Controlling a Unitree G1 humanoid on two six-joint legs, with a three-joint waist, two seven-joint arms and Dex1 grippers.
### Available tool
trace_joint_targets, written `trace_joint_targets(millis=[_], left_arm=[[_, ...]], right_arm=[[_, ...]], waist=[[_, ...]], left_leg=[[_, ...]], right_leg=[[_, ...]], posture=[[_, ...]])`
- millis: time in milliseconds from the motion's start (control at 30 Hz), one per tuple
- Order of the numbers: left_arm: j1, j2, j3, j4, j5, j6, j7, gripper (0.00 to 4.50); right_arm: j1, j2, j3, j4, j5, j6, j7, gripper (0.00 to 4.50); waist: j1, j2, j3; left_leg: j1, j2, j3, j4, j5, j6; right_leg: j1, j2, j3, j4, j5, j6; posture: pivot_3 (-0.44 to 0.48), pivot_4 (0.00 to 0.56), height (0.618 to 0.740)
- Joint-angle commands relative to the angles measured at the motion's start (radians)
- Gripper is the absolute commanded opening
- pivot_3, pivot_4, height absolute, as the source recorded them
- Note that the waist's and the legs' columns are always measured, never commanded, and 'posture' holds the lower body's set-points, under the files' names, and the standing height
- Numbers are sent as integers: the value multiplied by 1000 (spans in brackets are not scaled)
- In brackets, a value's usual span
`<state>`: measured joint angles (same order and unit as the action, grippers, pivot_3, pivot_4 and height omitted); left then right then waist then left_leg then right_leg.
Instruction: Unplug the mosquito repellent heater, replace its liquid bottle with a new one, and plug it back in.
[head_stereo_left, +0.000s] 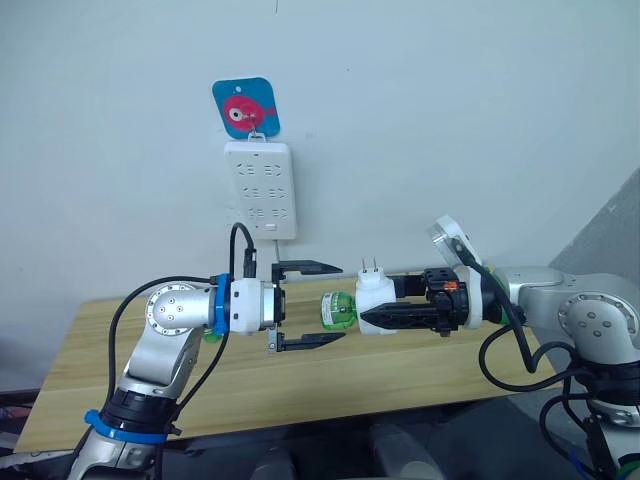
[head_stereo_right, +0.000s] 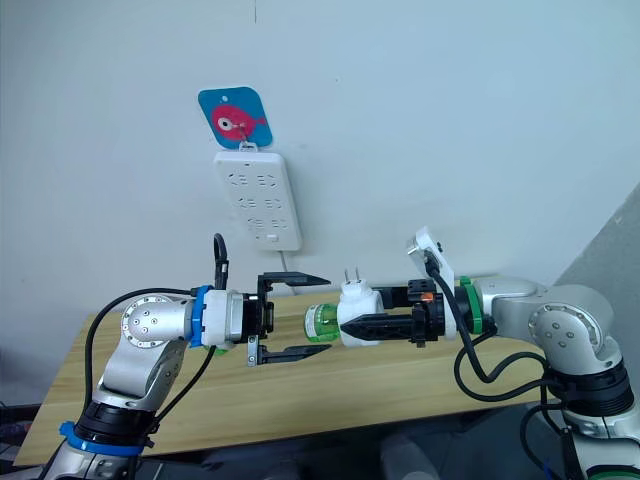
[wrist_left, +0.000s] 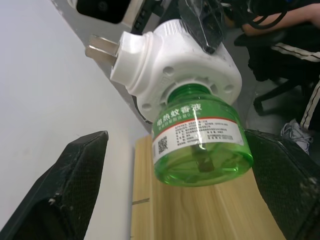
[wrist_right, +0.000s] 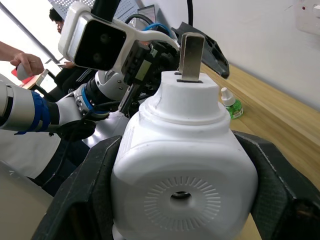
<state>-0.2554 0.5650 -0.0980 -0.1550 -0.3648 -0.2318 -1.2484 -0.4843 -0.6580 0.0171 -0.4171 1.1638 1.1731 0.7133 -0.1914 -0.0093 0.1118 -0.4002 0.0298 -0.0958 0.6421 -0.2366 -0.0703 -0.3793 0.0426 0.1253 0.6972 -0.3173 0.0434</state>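
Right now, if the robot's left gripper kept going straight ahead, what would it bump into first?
Most likely the clear green plastic bottle screwed into the small white rounded plastic heater. The left gripper, jaws open, points right at the bottle's base, though depth is uncertain.

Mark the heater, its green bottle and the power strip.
heater (head_stereo_left: 375, 297), left eye view, white body.
green bottle (wrist_left: 202, 142), left wrist view, label.
power strip (head_stereo_left: 260, 188), left eye view, middle of its face.
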Motion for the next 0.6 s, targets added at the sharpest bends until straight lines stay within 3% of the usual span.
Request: trace_joint_targets(millis=[33,267,500,600], left_arm=[[2,5,-3,-21,-5,-28,-1,4500],[-2,-5,-10,-32,-23,-12,14,4500],[-10,-17,-17,-45,-38,1,26,2365],[-18,-16,-16,-49,-41,16,27,2240]], right_arm=[[-22,6,-31,-13,32,-5,1,3028],[-23,6,-29,-14,29,-4,1,3028],[-26,9,-28,-11,28,-4,-1,3028],[-25,8,-27,-12,26,-4,0,3028]], waist=[[0,0,0],[-1,0,0],[-1,0,0],[-1,0,0]], left_leg=[[0,0,0,0,0,0],[0,0,0,0,0,0],[0,0,0,0,0,0],[0,0,0,0,0,0]], right_leg=[[0,0,0,0,0,0],[0,0,0,0,0,0],[0,0,0,0,0,0],[0,0,0,0,0,0]], posture=[[-158,71,733],[-158,71,733],[-159,74,733],[-160,75,733]])
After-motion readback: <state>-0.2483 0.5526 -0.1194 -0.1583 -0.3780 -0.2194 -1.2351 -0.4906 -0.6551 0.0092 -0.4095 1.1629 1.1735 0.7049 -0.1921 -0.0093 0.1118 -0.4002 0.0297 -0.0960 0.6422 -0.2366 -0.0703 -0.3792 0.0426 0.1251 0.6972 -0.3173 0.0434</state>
